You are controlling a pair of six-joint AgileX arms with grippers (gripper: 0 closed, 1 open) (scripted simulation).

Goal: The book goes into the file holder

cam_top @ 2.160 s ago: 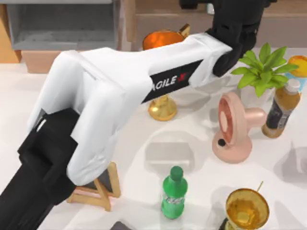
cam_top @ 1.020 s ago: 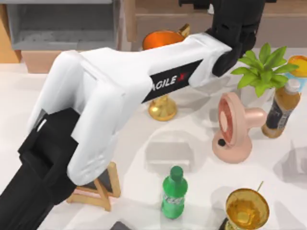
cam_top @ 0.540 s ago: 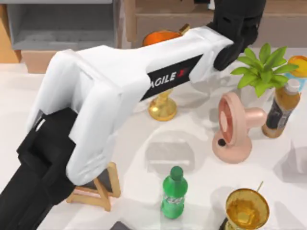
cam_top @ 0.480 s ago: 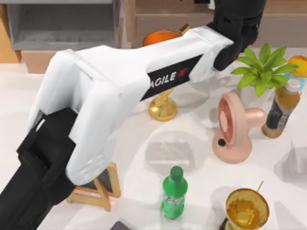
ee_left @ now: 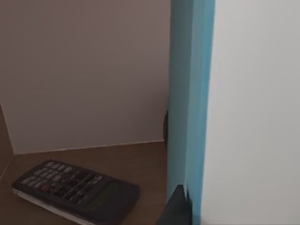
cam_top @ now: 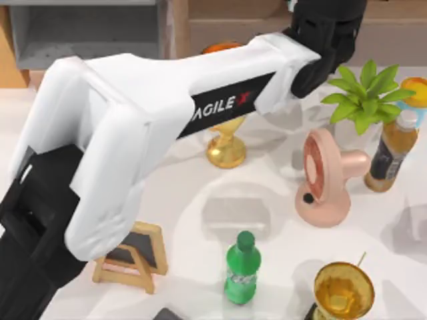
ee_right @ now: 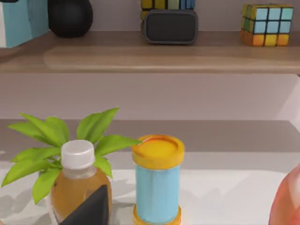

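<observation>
Grey boxy file holder [cam_top: 87, 33] sits at the table's far left corner. My left arm [cam_top: 153, 127] reaches over the long brown shelf [cam_top: 267, 27]; its gripper's grasp I cannot tell, though the thick teal book [ee_left: 190, 108] stands upright just before its camera, beside a black calculator [ee_left: 75, 190].

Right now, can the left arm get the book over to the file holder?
Probably yes. The left gripper seems to hold the book upright at the brown shelf, above a calculator. The file holder sits open at the table's far left; the trophy cup and the small easel chalkboard stand under the arm.
</observation>
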